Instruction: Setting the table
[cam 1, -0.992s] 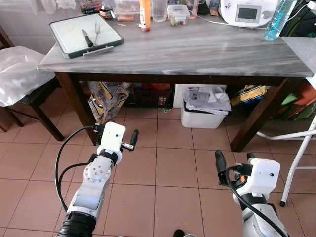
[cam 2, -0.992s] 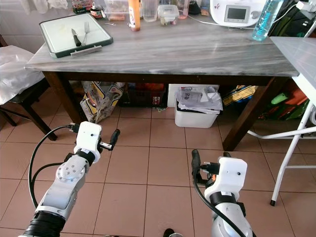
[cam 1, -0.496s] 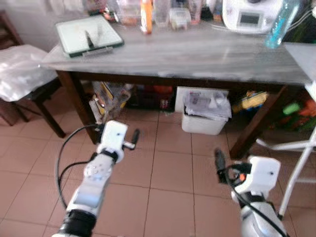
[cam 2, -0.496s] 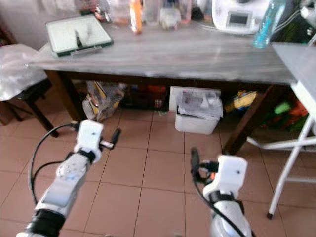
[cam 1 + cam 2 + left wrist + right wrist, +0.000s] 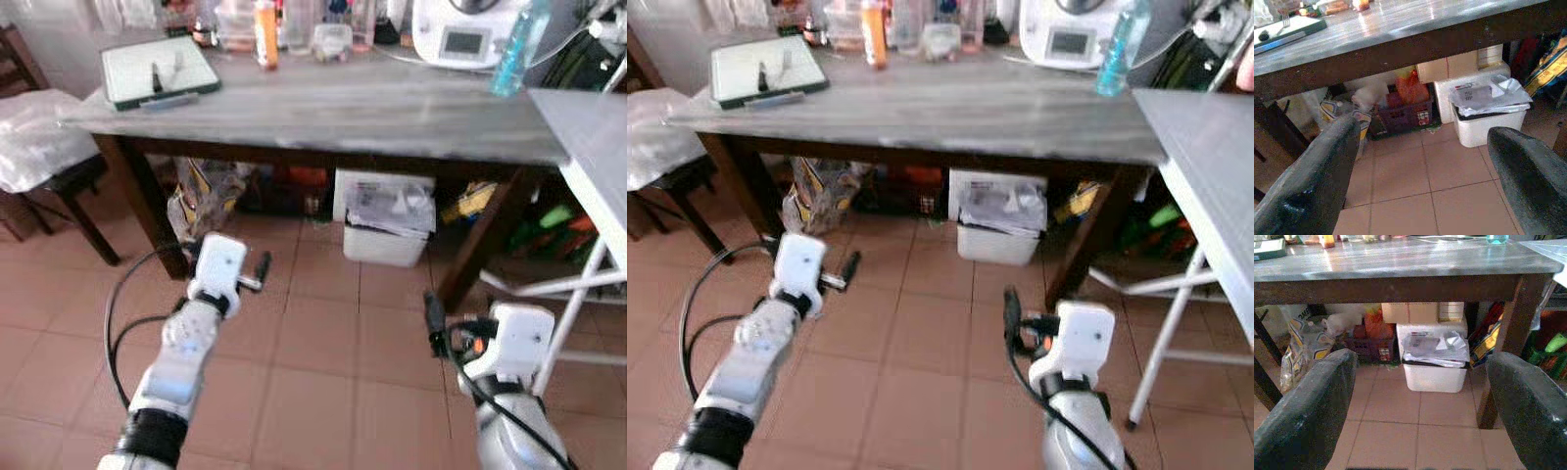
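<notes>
Both grippers hang over the tiled floor in front of the table.

The left gripper (image 5: 1420, 161) and the right gripper (image 5: 1420, 396) are both spread wide and hold nothing. The grey table (image 5: 323, 103) fills the top of the frame. A tray (image 5: 157, 70) with a knife (image 5: 155, 74) and a fork (image 5: 177, 63) sits at its upper left. A white bin (image 5: 389, 220) stands under the table.

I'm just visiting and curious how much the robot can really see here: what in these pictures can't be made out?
- Fork and knife on the green tray: small and blurred in the eye views.
- Jars and bottles at the table's far edge: tops cut off by the frame.
- White bin under the table: crumpled papers hide what lies beneath.
- Chair: a white cover hides its seat.
</notes>
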